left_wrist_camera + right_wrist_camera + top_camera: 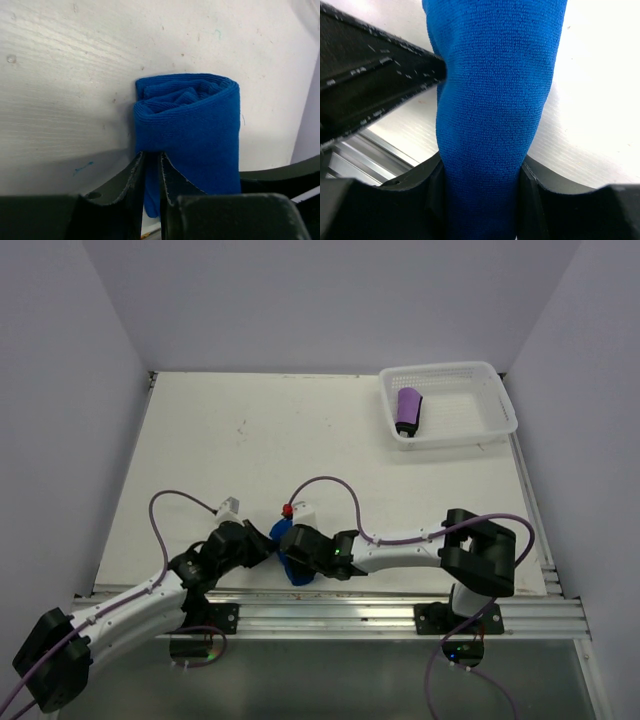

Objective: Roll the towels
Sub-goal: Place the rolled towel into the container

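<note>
The bright blue towel point(297, 571) is rolled into a thick cylinder near the table's front edge, between my two grippers. In the left wrist view the roll point(195, 125) shows its spiral end, and my left gripper point(152, 156) is shut against its near left edge. In the right wrist view my right gripper point(481, 170) grips the roll point(495, 75) with a finger pressed on each side. The left gripper's black finger point(370, 85) touches the roll from the left. The dark purple towel point(408, 410) lies rolled in the white mesh basket point(497, 400).
The basket stands at the table's back right corner. A metal rail point(400, 612) runs along the front edge just in front of both grippers. White walls enclose the table on the left, back and right.
</note>
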Controlling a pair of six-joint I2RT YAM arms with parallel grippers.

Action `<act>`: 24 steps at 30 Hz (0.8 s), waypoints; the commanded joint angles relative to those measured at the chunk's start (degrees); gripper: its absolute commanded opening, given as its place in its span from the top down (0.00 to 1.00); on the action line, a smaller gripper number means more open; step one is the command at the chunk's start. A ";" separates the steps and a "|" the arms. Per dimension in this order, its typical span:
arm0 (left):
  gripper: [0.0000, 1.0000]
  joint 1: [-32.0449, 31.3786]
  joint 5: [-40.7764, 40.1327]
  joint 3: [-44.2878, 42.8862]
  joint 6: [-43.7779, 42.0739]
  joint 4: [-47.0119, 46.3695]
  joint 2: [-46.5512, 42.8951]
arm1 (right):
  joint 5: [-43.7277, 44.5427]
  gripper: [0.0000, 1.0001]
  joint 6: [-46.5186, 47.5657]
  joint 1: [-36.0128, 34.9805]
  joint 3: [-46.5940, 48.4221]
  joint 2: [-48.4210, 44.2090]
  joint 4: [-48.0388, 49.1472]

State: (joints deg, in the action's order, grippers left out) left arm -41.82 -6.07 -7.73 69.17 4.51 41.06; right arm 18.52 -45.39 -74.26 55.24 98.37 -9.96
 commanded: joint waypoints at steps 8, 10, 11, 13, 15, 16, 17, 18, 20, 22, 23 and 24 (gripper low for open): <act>0.79 -0.19 -9.31 -13.97 -8.25 11.74 0.43 | 6.09 0.93 8.90 2.18 3.03 -4.92 -11.40; 0.78 -0.19 -10.28 -16.35 -9.66 12.71 0.60 | 5.74 0.97 12.49 4.38 2.68 -6.60 -11.75; 0.78 -0.10 -11.15 -17.05 -10.10 13.32 0.60 | 5.56 0.99 14.08 5.08 2.59 -7.65 -11.75; 0.78 -0.10 -12.30 -18.99 -11.07 13.94 0.78 | 3.82 1.00 18.72 7.80 3.63 -10.20 -12.89; 0.78 -0.01 -12.83 -20.83 -11.94 14.73 1.04 | 3.80 1.00 21.47 11.05 5.04 -12.13 -14.56; 0.77 -0.10 -13.53 -21.36 -12.30 15.08 1.13 | 3.89 1.00 24.09 12.37 5.83 -12.76 -16.31; 0.77 -0.10 -13.80 -21.97 -12.56 15.43 1.56 | 4.15 1.00 25.25 15.34 7.41 -13.37 -16.85; 0.77 -0.01 -14.15 -23.11 -13.26 15.61 1.74 | 4.24 1.00 26.48 16.76 8.12 -14.77 -17.20; 0.76 -0.01 -14.85 -24.17 -13.97 15.88 2.44 | 3.80 1.00 30.87 22.02 10.23 -16.01 -16.94; 0.76 -0.01 -15.90 -26.02 -15.11 16.23 3.50 | 1.71 1.00 34.64 26.25 13.29 -16.80 -16.33; 0.76 -0.01 -16.17 -26.72 -15.46 16.66 3.85 | 0.91 1.00 35.88 30.27 14.44 -16.80 -16.06; 0.76 0.07 -16.61 -27.94 -16.25 16.93 4.29 | 0.12 1.00 36.85 32.23 15.67 -16.72 -15.80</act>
State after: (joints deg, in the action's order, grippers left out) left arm -41.80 -19.18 -31.48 56.40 19.92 44.51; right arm 20.51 -16.58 -48.16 65.76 84.40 -26.37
